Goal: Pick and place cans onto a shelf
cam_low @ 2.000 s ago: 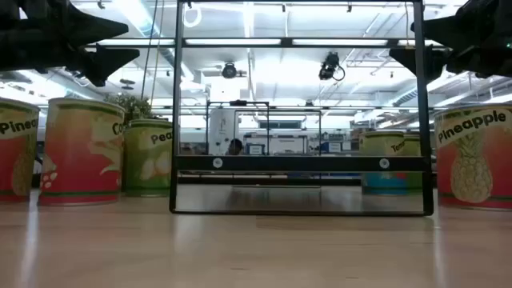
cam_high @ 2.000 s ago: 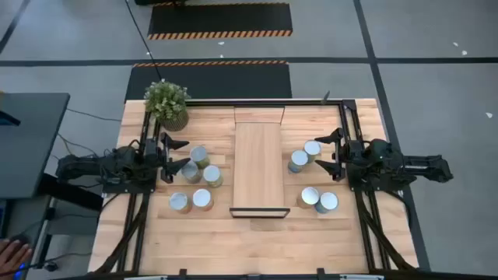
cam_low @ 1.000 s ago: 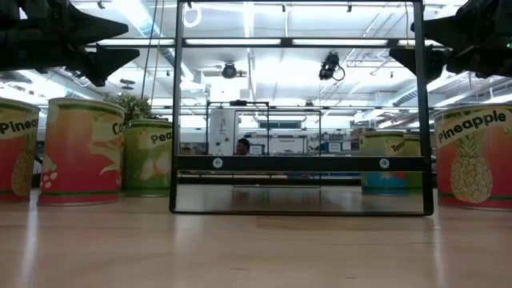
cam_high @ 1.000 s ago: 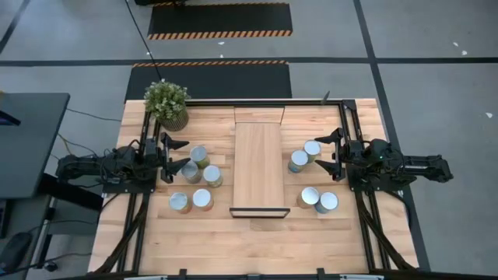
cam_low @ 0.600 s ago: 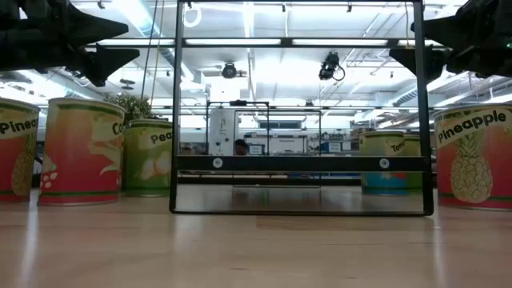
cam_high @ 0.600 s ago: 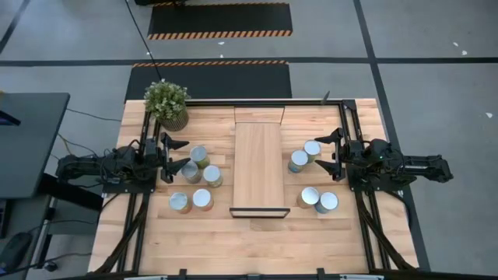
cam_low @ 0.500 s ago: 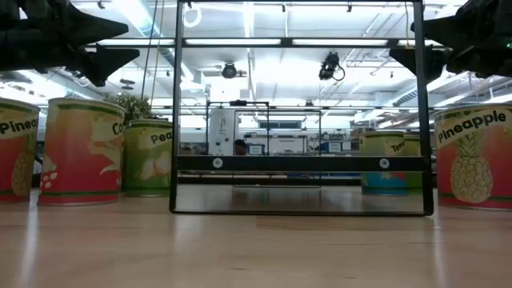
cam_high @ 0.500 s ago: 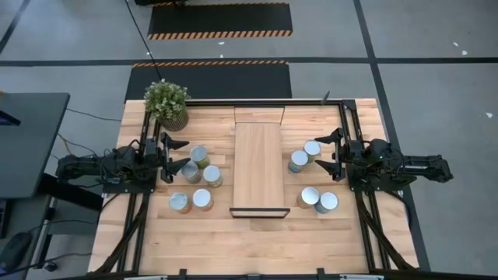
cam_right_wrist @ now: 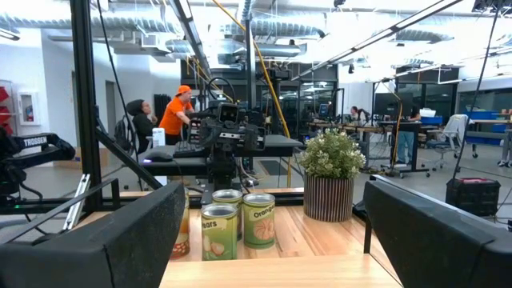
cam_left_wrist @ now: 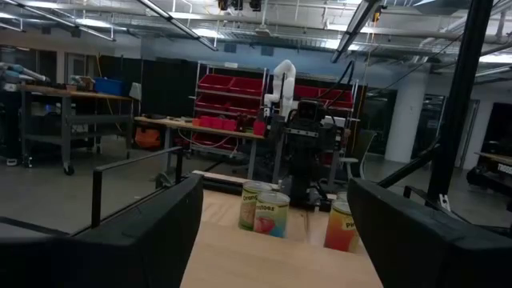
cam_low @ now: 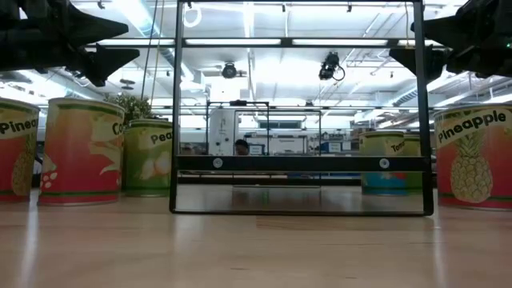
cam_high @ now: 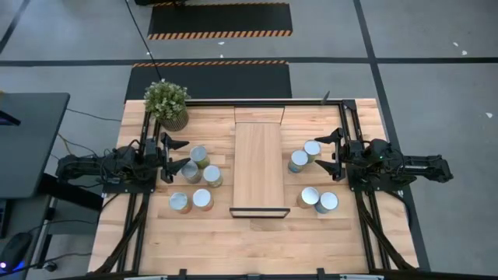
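The shelf (cam_high: 257, 167), a long light-wood board on a thin dark frame (cam_low: 300, 164), stands mid-table with a bare top. Several cans (cam_high: 199, 156) stand upright on the table to its left, near my left gripper (cam_high: 176, 155). Several more cans (cam_high: 312, 149) stand to its right, near my right gripper (cam_high: 327, 150). Both grippers are open, empty and level, pointing toward the shelf above can height. The left wrist view shows cans (cam_left_wrist: 272, 213) across the table. The right wrist view shows cans (cam_right_wrist: 220, 230) ahead.
A potted green plant (cam_high: 166, 103) stands at the table's far left corner and also shows in the right wrist view (cam_right_wrist: 330, 172). Bare tabletop (cam_high: 257, 241) lies near the front edge. People (cam_right_wrist: 178, 112) stand in the room beyond the table.
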